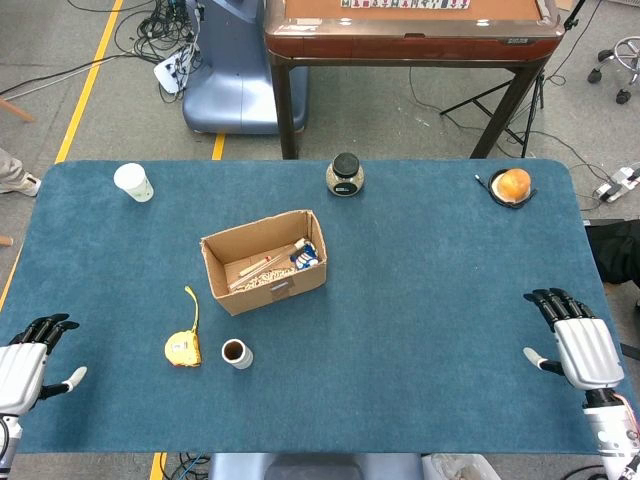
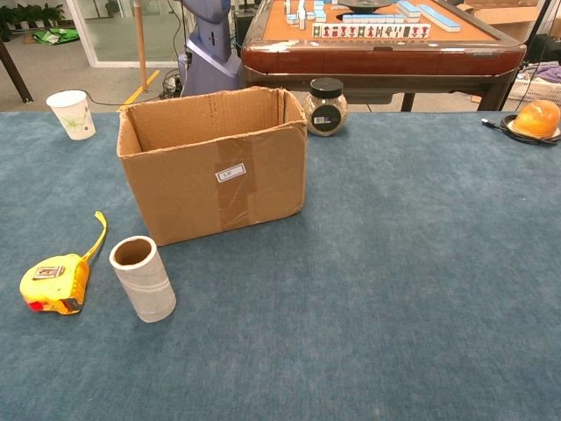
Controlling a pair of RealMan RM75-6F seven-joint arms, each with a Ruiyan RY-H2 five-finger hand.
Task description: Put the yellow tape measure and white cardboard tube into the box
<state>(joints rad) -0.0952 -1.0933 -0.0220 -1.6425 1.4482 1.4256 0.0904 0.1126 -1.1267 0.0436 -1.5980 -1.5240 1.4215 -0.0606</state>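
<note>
Both hands hover over the blue table [image 1: 420, 300] with fingers spread, holding nothing: the left hand [image 1: 28, 362] at the near left corner, the right hand [image 1: 578, 340] at the near right edge, each well apart from every object. Between them, left of centre, the open box [image 1: 265, 262] sits with some items already inside. On the table just in front of it, the tape measure [image 1: 182, 347] rests with a short length of tape pulled out, and the tube [image 1: 236, 353] stands upright just beside it, outside the box.
</note>
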